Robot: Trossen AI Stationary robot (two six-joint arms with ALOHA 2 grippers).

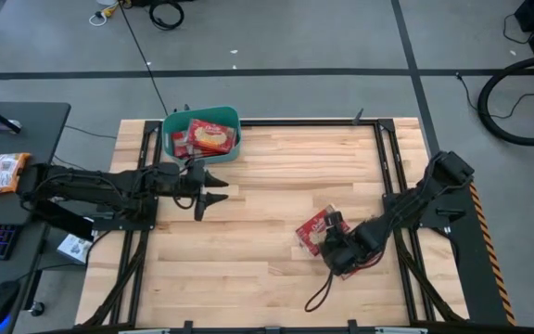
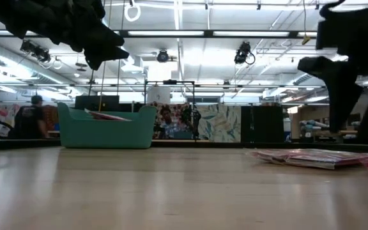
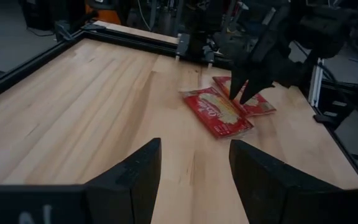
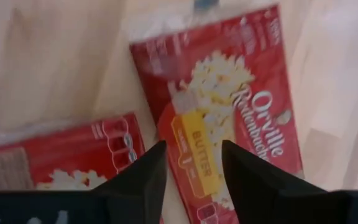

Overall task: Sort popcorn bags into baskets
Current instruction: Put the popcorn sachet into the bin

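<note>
The high view looks straight down on the whole pale wooden slatted table [image 1: 258, 269]. The low view sits at tabletop height, facing across toward the teal plastic rectangular tub [image 2: 106, 128] at eleven o'clock. Both wrist views share the flat red popcorn packets [image 3: 217, 112], the right's very close.

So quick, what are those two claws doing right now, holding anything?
Left gripper: open, empty, hanging above bare table near the teal basket.
Right gripper: open, holding nothing, poised over a popcorn bag on the table.
</note>
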